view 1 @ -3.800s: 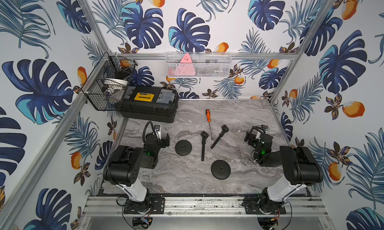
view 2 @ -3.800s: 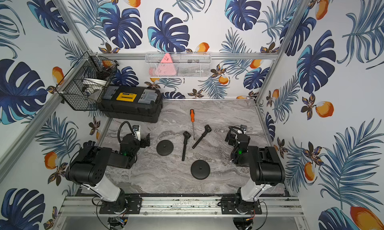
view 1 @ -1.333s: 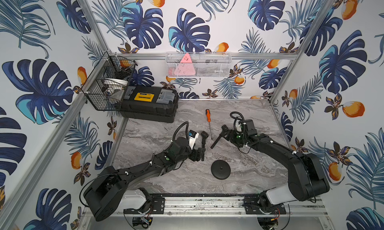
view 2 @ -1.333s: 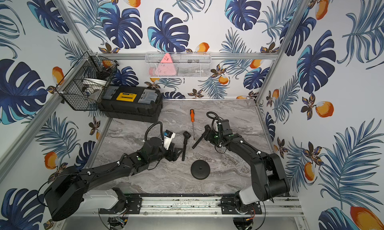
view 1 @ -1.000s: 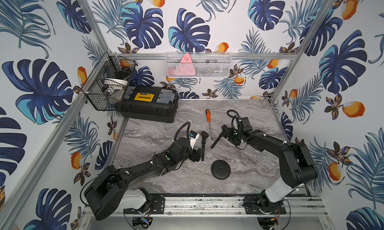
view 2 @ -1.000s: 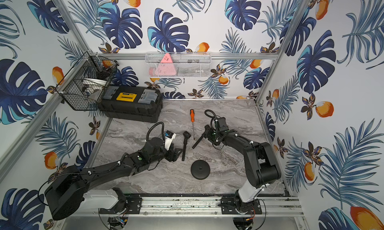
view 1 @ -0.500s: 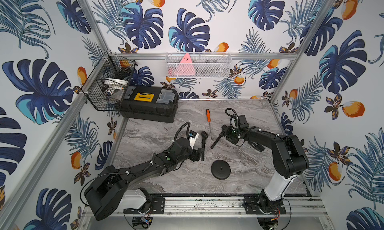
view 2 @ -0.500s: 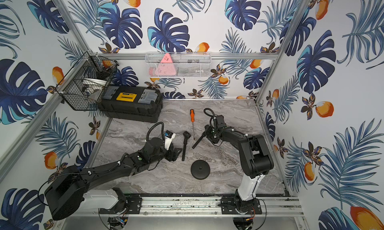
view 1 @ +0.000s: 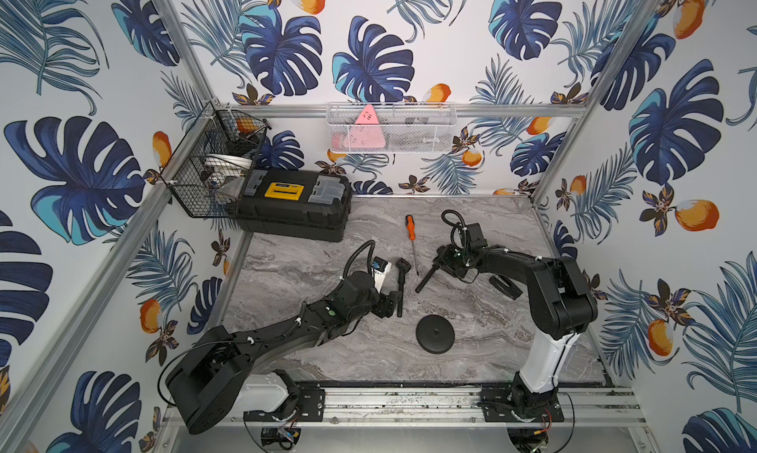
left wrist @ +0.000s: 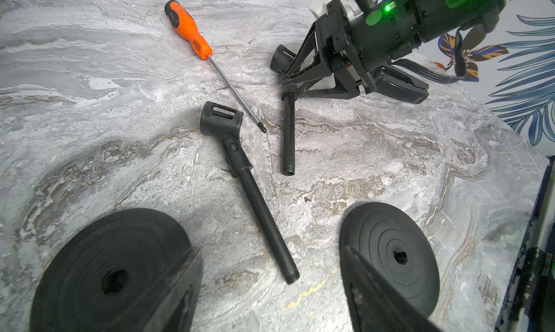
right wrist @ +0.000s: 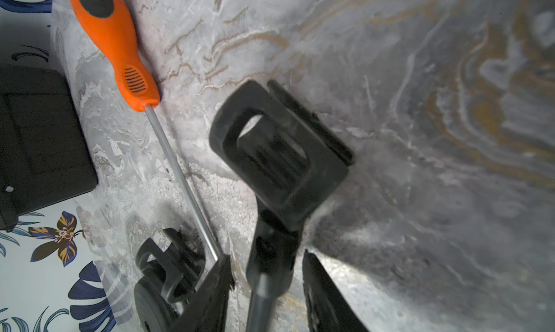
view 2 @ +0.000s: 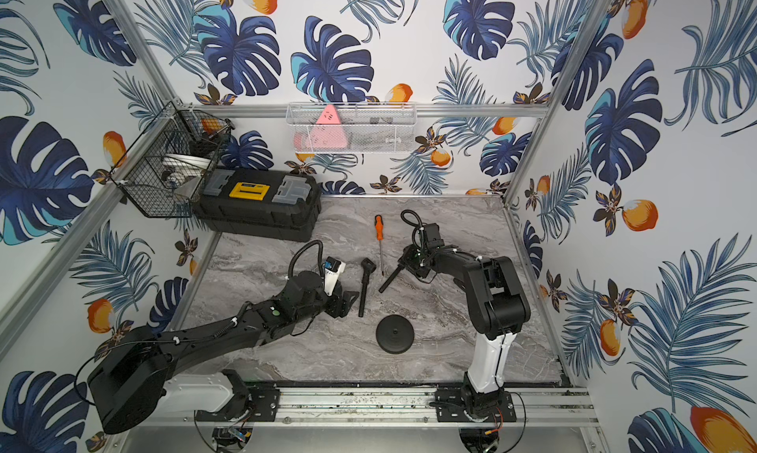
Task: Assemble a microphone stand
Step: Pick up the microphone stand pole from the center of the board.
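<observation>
Two black poles with clip heads lie on the marble table (view 1: pixel 471 225). My right gripper (view 1: pixel 444 262) (right wrist: pixel 267 255) straddles the right pole (view 1: pixel 426 279) (right wrist: pixel 264 300) just below its clip head (right wrist: pixel 279 153). Its jaws stand close on either side, with a thin gap showing each way. The left pole (view 1: pixel 400 283) (left wrist: pixel 258 213) points its threaded end between the wide-open fingers of my left gripper (view 1: pixel 389 303) (left wrist: pixel 270 252). One round base (view 1: pixel 435 334) (left wrist: pixel 390 255) sits near the front. A second base (left wrist: pixel 111 270) lies beside my left finger, hidden under the arm in both top views.
An orange screwdriver (view 1: pixel 411 229) (left wrist: pixel 189 30) lies between the two clip heads. A black toolbox (view 1: pixel 295 205) and a wire basket (view 1: pixel 213 172) fill the back left corner. A small black block (view 1: pixel 504 287) rests by the right arm. A mesh shelf (view 1: pixel 391 127) hangs on the back wall.
The right gripper's jaws have narrowed around the right pole, and the right arm has reached in toward the middle of the table. The left arm has risen and reached toward the left pole.
</observation>
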Controlling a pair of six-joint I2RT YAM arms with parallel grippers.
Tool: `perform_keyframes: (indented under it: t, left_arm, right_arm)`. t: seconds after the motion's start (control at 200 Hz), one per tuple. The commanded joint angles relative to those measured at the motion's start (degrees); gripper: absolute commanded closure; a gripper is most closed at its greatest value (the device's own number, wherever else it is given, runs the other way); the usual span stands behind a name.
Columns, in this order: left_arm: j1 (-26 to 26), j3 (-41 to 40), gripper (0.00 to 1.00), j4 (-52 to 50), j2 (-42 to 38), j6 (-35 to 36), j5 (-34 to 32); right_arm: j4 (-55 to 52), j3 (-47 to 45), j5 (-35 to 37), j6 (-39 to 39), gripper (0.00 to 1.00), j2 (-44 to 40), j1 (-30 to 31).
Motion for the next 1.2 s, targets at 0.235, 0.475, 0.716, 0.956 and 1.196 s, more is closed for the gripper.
perform_keyframes:
  t: [0.235, 0.475, 0.716, 0.956, 1.196]
  left_arm:
    - [-0.08, 0.11, 0.22, -0.30, -0.12, 1.22, -0.52]
    - [-0.01, 0.37, 0.20, -1.26, 0.02, 1.16, -1.88]
    - [-0.01, 0.20, 0.20, -1.09, -0.27, 1.09, -1.71]
    - [-0.08, 0.20, 0.20, -0.65, -0.10, 1.16, -0.48]
    - [-0.24, 0.46, 0.19, -0.36, 0.52, 0.12, 1.21]
  right_arm:
    - [-0.35, 3.15, 0.63, 2.09, 0.65, 2.75, -0.02]
    - [-1.39, 3.77, 1.07, 1.54, 0.63, 3.53, -0.02]
    - [-1.98, 4.51, 0.73, 0.70, 0.73, 4.48, -0.02]
    - [-2.15, 5.20, 0.01, -0.34, 0.85, 2.36, -0.02]
    - [-1.87, 1.93, 3.87, -5.51, 0.85, -10.03, -0.06]
